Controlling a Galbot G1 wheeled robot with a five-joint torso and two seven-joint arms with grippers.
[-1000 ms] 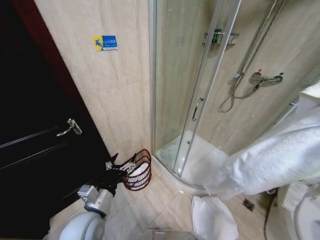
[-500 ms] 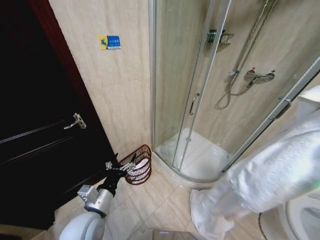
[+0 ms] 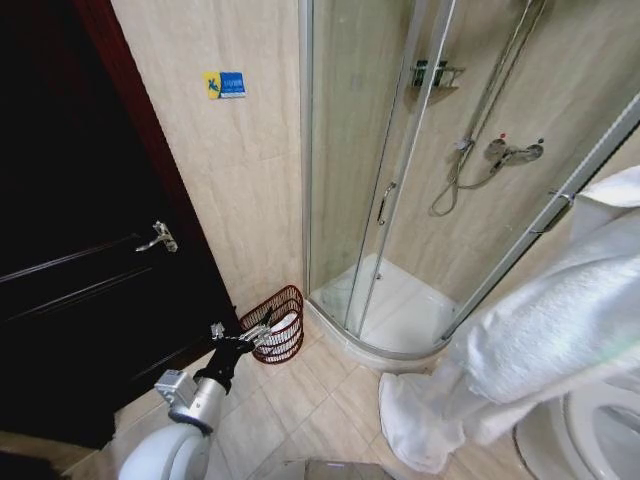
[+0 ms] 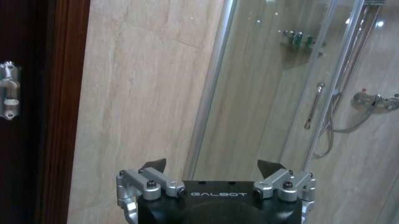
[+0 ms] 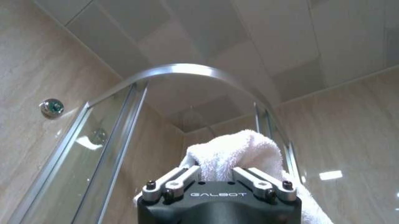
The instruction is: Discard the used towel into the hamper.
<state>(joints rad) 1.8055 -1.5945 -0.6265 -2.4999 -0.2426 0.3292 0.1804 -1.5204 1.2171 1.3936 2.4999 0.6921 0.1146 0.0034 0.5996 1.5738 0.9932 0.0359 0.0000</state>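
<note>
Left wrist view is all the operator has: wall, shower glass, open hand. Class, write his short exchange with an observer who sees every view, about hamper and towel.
Operator: Where is the hamper?
Observer: On the floor against the wall, between the door and the shower. In the head view the hamper sits just behind your left hand.
Operator: Who has the towel?
Observer: The right hand is shut on the white towel, raised beside the shower.
</note>
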